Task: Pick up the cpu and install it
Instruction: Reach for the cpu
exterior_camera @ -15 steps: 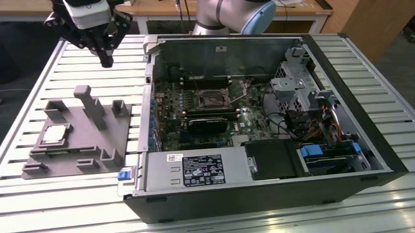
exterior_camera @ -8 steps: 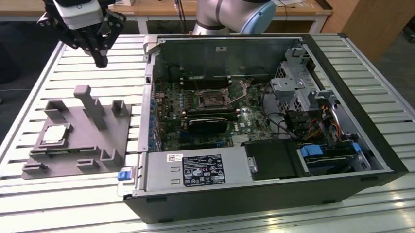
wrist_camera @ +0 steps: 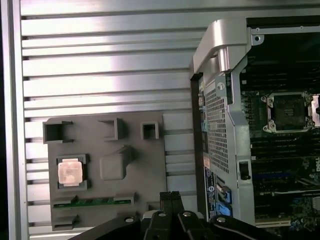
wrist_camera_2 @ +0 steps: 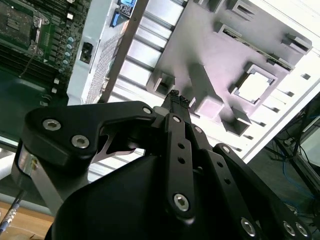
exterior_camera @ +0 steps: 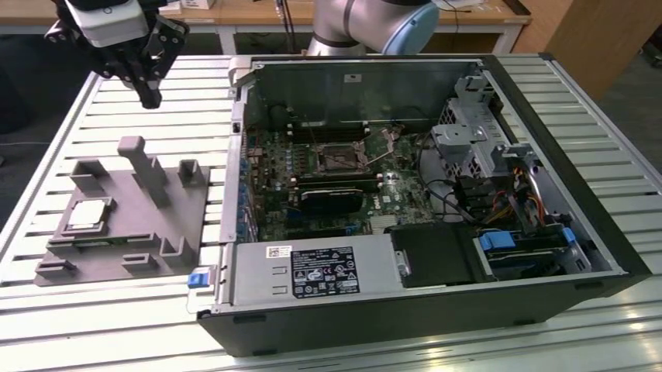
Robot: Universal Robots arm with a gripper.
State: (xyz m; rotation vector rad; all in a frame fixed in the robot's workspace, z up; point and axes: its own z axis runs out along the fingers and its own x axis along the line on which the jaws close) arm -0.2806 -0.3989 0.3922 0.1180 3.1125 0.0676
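Slatted metal table (exterior_camera: 104,333), wooden desk (exterior_camera: 466,9) behind, tool (exterior_camera: 151,101) clenched empty, cpu (exterior_camera: 88,213) in grey holder (exterior_camera: 155,225) (well apart)

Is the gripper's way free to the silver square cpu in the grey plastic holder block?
Probably yes: the gripper hangs shut and empty above the slatted table; the cpu lies uncovered in the holder block, whose tall post stands beside it.
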